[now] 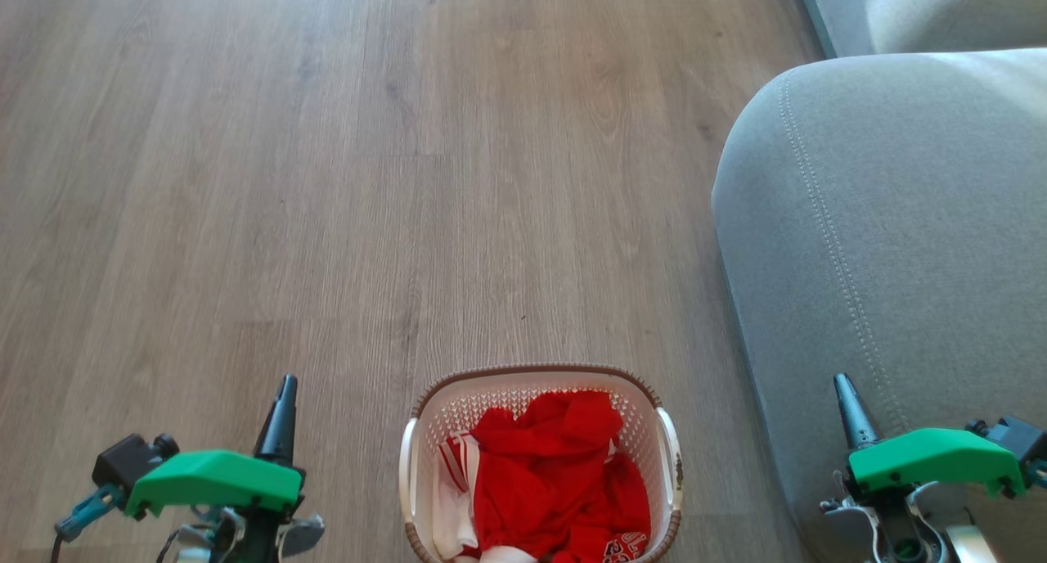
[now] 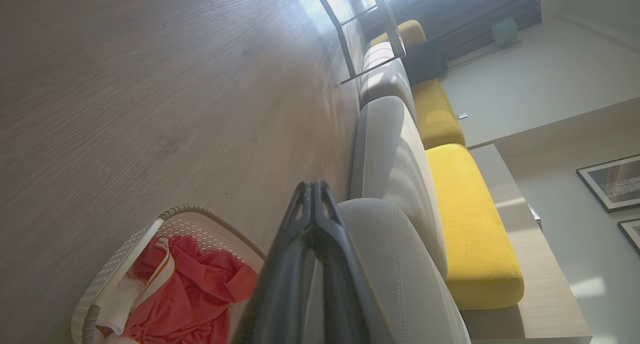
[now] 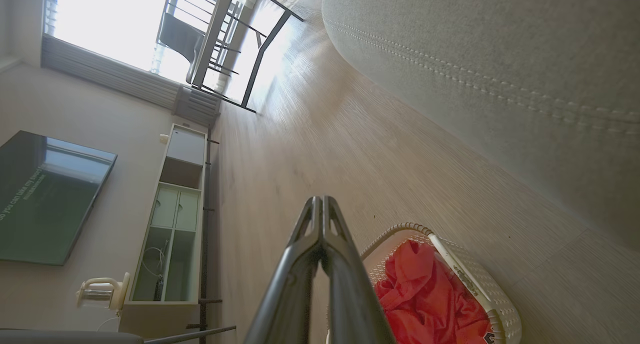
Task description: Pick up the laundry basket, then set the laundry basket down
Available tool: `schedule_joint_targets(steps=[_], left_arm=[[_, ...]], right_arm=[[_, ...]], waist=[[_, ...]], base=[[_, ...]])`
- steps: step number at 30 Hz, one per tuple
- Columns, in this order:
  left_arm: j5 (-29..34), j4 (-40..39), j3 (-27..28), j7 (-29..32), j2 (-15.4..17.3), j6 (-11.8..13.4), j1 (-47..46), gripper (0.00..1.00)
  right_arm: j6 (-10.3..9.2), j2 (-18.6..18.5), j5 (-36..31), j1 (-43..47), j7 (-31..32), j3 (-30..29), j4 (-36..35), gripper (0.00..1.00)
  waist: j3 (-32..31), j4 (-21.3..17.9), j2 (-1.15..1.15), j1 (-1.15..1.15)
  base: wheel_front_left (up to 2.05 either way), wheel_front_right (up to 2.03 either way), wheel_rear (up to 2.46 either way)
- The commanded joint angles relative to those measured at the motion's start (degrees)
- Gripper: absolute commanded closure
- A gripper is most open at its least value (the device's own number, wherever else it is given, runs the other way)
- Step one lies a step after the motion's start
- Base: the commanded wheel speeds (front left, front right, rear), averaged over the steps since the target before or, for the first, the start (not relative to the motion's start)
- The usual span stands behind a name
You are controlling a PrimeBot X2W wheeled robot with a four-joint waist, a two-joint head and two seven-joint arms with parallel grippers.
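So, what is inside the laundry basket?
Inside the laundry basket lies crumpled red clothing with a white striped piece. The clothes cover the basket's bottom, so anything beneath cannot be seen.

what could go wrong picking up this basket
The left end effector and right end effector are shut and wide of the cream-white lattice plastic laundry basket; closing in unopened could shove it. The right one sits by the grey fabric sofa arm and may snag. An uneven lift could spill the red clothes.
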Motion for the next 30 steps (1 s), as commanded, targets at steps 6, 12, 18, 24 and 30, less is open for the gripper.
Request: schedule_joint_targets(steps=[6,12,18,24,30], left_arm=[[-4.6,-1.8,2.7,1.1,0.9,-0.7,-3.9,1.0],[-8.3,-1.8,3.8,2.1,0.9,-1.0,-4.2,1.0],[-11.4,-1.8,4.7,3.0,0.8,-1.2,-4.4,1.0],[-15.7,-1.8,6.0,4.1,0.8,-1.5,-4.8,1.0],[-19.3,-1.8,7.1,5.2,0.8,-1.8,-5.1,1.0]], right_arm=[[0.28,-0.9,4.6,-3.7,1.2,-0.3,-1.6,1.0],[0.29,-0.9,8.1,-3.9,2.2,-1.0,-1.5,1.0],[0.31,-0.8,11.0,-4.1,3.0,-1.5,-1.4,1.0],[0.33,-0.8,15.0,-4.3,4.2,-2.4,-1.3,1.0],[0.35,-0.8,18.5,-4.5,5.2,-3.1,-1.2,1.0]], waist=[[0.0,-0.1,0.0,0.0],[-0.1,-0.3,0.0,0.0],[-0.1,-0.4,0.0,0.0],[-0.1,-0.6,0.0,0.0],[-0.2,-0.7,0.0,0.0]], base=[[0.0,0.0,0.0],[0.0,0.0,0.0],[0.0,0.0,0.0],[0.0,0.0,0.0],[0.0,0.0,0.0]])
